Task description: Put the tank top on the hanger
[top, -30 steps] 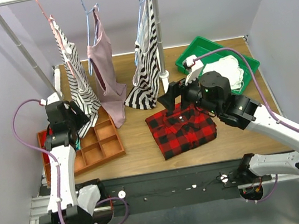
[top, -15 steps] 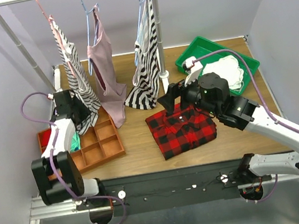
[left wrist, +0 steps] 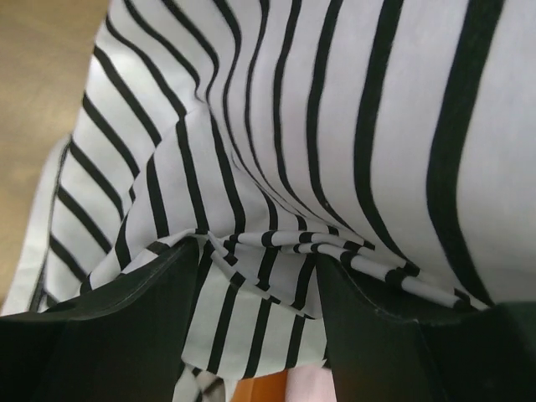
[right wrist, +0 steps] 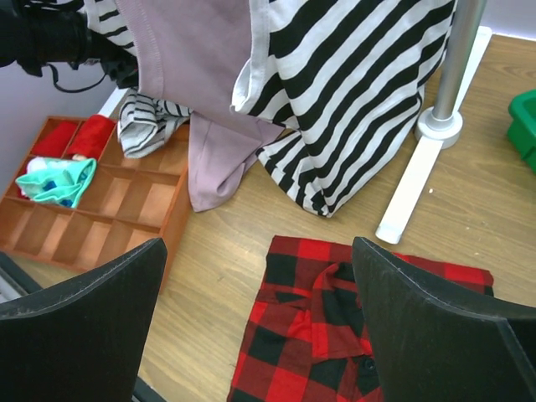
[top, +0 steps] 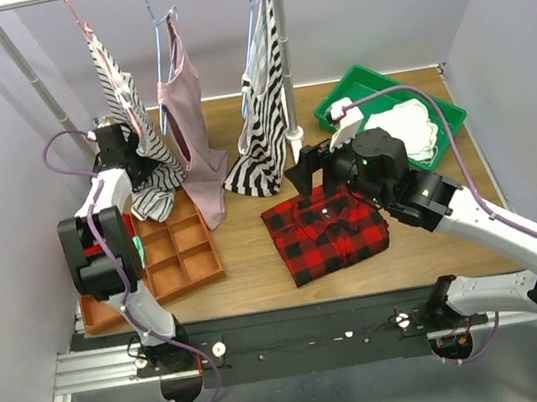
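The tank top [top: 126, 106] hangs from the pink-red hanger [top: 72, 15] at the left end of the rail, its hem bunched over the orange tray. My left gripper [top: 133, 160] is pushed into its lower part. In the left wrist view the jaws stand partly apart [left wrist: 255, 251], and the striped fabric [left wrist: 276, 126] lies wrinkled across the fingertips and between them. My right gripper [top: 304, 170] is wide open and empty [right wrist: 257, 243], hovering above the plaid shirt. The right wrist view shows the tank top's bunched hem [right wrist: 144, 126].
A mauve top [top: 186, 122] and a bold-striped top [top: 262, 121] hang on light blue hangers. A red plaid shirt [top: 326, 231] lies folded mid-table. An orange divided tray [top: 172, 266] sits at left and a green bin [top: 363, 76] at back right. The rack pole [top: 285, 57] stands at centre.
My left gripper has swung from beside the tray down and back into the tank top, bunching its hem. The right arm has barely moved.
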Robot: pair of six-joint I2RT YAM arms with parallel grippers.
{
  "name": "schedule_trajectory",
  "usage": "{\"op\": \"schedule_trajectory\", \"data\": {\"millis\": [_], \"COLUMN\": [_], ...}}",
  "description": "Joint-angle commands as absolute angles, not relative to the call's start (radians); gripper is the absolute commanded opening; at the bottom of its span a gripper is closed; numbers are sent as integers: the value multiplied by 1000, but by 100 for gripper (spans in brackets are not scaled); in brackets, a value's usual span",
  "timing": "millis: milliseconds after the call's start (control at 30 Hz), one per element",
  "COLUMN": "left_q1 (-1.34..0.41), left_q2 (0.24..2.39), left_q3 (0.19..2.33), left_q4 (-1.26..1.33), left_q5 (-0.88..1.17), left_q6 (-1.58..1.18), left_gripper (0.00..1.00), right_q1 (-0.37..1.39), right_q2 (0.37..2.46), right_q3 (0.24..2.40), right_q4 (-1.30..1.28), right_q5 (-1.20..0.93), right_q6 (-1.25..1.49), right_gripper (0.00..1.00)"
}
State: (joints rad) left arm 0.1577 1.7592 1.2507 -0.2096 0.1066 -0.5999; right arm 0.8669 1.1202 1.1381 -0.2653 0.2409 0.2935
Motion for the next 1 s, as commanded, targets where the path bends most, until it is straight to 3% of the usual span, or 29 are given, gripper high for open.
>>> {"op": "schedule_trajectory", "data": {"millis": [0,400,600,967], "left_q1": [163,163,163,164], "left_q2": [1876,2013,1909,1513], "left_q3": [1373,1612,1500,1050], "left_q4": [-153,-129,-126,-130], "left_q5": [176,222,201,57], "left_q6": [-629,-646,-623,-701], "left_gripper": [67,69,72,80], "right_q1": [870,868,870,870], "right_q2": [1158,1218,1216,1181], "right_q3": [1192,1244,1224,1167], "right_q4": [-282,-301,-276,-247], "right_q5": [293,311,287,213], "right_q6": [261,244,255,302], "right_gripper": [99,99,99,99]}}
